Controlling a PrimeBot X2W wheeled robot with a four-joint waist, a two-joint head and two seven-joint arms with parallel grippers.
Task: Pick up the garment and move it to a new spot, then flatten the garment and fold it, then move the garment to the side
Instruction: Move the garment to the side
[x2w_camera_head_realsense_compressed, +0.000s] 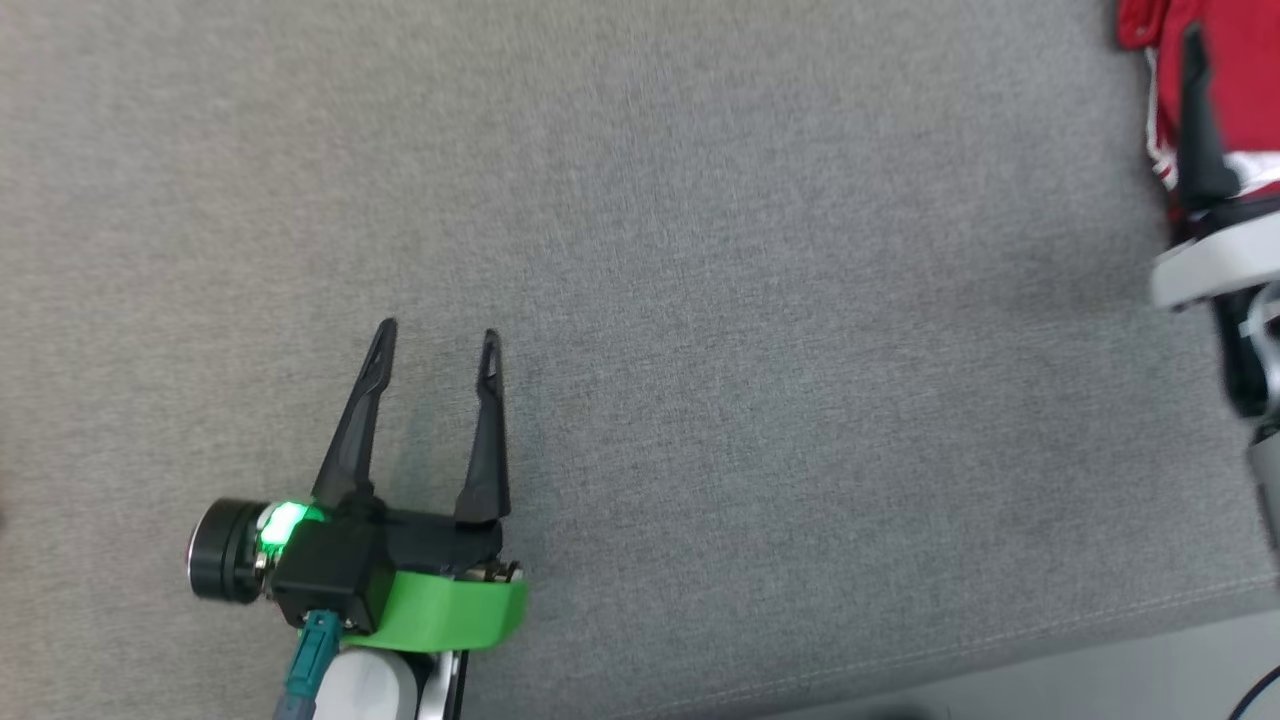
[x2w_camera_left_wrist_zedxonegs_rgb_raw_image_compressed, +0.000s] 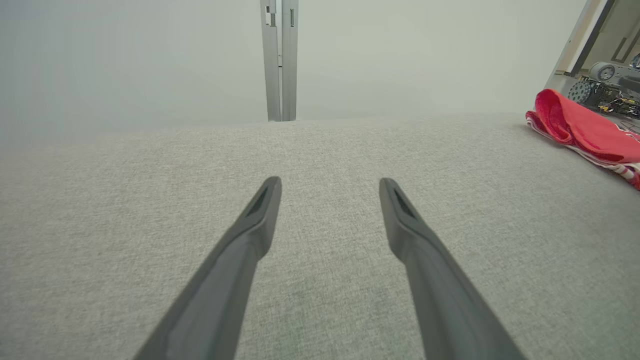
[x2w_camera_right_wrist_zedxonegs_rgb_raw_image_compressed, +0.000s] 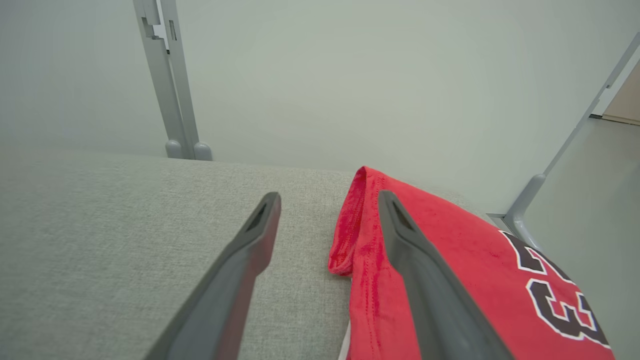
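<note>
red garment (x2w_camera_right_wrist_zedxonegs_rgb_raw_image_compressed: 450, 260) looks folded just below the right pincer (x2w_camera_right_wrist_zedxonegs_rgb_raw_image_compressed: 328, 197), jaws wide, empty; best lift straight off so no finger snags the fold; left pincer (x2w_camera_head_realsense_compressed: 439, 332) wide, empty too

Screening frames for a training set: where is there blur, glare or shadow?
Head view: the left gripper is crisp with a faint shadow, its green light blown out; the red jersey at the right edge is motion-smeared. Left wrist view: jaws soft up close, wall hazy. Right wrist view: jersey number sharp, jaws soft.
</note>
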